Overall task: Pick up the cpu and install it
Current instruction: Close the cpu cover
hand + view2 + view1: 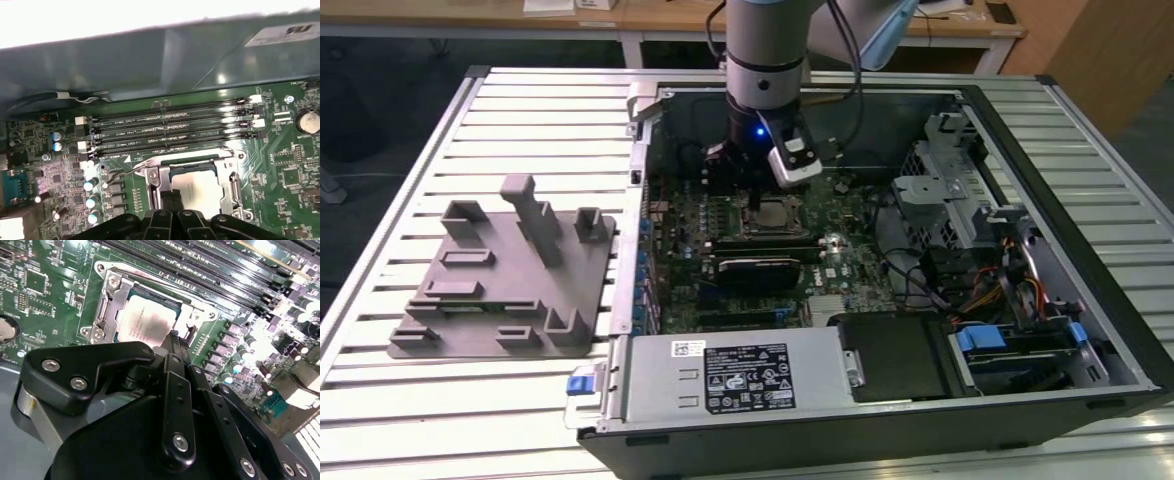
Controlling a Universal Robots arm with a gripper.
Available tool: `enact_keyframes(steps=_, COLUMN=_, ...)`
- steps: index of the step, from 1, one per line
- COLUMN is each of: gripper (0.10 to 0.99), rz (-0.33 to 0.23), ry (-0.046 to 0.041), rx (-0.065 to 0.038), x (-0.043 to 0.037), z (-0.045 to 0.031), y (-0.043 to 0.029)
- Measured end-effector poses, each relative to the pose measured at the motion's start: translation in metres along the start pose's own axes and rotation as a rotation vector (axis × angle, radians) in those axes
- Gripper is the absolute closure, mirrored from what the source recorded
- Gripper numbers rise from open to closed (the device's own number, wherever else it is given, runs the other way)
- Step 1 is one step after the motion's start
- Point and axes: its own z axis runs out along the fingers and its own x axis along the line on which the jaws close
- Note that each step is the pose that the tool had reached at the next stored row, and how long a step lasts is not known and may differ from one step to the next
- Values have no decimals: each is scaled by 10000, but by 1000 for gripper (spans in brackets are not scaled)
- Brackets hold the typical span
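Note:
The cpu point(145, 322) lies flat inside the motherboard socket point(109, 300), silver top up, with the metal frame around it. In the first wrist view the cpu point(200, 192) sits just beyond my black fingertips point(165, 200). My gripper point(176, 342) hangs over the socket's edge next to the chip, fingers pressed together with nothing between them. In the exterior view the gripper point(767, 198) stands low inside the open computer case, right over the cpu point(778, 212).
Memory slots point(165, 130) run beside the socket, near the case wall point(150, 60). A power supply point(734, 375) and a drive cage point(961, 200) crowd the case. A grey pegged tray point(507, 280) lies on the slatted table at the exterior view's left.

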Motion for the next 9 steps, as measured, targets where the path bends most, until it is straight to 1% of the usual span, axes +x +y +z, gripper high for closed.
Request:
enact_keyframes(steps=6, gripper=980, rz=0, ry=-1, rx=0, x=-8, z=-9, y=1)
enact_keyframes(steps=9, gripper=980, rz=1, ry=3, rx=0, x=-89, z=-7, y=12)
